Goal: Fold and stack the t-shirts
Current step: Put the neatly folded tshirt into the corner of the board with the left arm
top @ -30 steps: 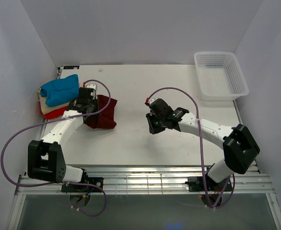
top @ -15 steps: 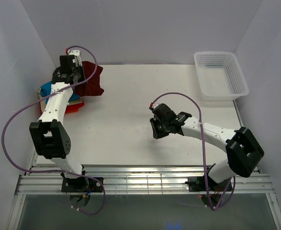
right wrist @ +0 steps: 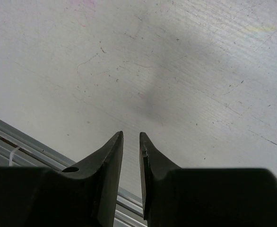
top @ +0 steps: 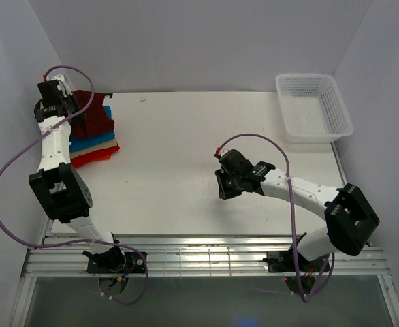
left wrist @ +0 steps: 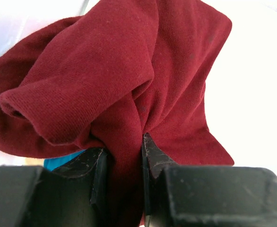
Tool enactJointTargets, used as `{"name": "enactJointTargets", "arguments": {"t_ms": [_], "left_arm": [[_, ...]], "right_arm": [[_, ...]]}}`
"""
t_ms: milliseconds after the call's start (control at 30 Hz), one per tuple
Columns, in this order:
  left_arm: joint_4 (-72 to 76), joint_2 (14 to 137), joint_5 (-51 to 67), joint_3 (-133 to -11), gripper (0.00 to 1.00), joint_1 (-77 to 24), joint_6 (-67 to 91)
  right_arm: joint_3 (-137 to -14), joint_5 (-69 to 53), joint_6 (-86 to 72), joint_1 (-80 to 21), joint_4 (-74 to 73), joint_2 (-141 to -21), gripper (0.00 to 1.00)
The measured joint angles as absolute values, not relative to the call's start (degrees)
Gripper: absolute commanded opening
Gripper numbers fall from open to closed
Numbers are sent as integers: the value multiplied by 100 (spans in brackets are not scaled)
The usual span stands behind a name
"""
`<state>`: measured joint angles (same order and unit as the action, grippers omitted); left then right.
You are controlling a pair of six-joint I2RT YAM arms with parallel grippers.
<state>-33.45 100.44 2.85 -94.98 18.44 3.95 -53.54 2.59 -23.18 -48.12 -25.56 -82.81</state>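
My left gripper (top: 72, 116) (left wrist: 124, 146) is shut on a bunched fold of the dark maroon t-shirt (top: 97, 117) (left wrist: 105, 71), held at the table's far left corner. The maroon cloth rests or hangs over a stack of folded t-shirts: blue (top: 87, 144) on top, then beige (top: 99, 140), then red-orange (top: 94, 156). A sliver of blue (left wrist: 63, 159) shows under the maroon cloth in the left wrist view. My right gripper (top: 222, 190) (right wrist: 131, 137) hovers low over bare table right of centre, jaws a narrow gap apart with nothing between them.
A white mesh basket (top: 340, 109) stands at the back right corner. The side wall is close behind the left gripper. Metal rails (top: 199, 252) run along the table's near edge.
The left arm has swung the maroon t-shirt from the table's left-middle back and left, onto the folded stack. The right arm has shifted slightly toward the near edge.
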Motion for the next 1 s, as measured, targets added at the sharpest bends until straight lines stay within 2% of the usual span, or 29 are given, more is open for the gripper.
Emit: {"name": "enactJointTargets", "arguments": {"t_ms": [433,467,533,567,600,633,667,700,767,1000], "left_arm": [[-3094,10593,952,-9227,0,2121,611],[-3079,10650,939,-9227,9,2152,624],[-3074,10739,801,-9227,14,2200,652],[-3076,10759,670,-9227,20,2206,687],[-3089,10761,502,-9223,36,2209,707],[-3096,10755,307,-9223,44,2215,749],[-3098,10737,106,-9225,58,2206,770],[-3111,10724,-137,-9229,62,2193,803],[-3214,10700,-587,-9295,98,2187,878],[-3649,10296,-1844,-10278,98,2200,1186]], "right_arm": [[-5262,252,-2421,-4812,-2552,-8060,27],[-5251,248,-2429,-4812,-2567,-8058,27],[-5229,250,-2438,-4812,-2563,-8042,27],[-5218,252,-2445,-4812,-2563,-8029,27],[-5203,261,-2449,-4812,-2558,-8014,27],[-5181,263,-2451,-4812,-2561,-7992,28],[-5157,266,-2451,-4812,-2563,-7966,28],[-5142,268,-2456,-4812,-2571,-7944,31],[-5118,290,-2471,-4812,-2585,-7905,31],[-5592,676,-2346,-4812,-3133,-7918,37]]}}
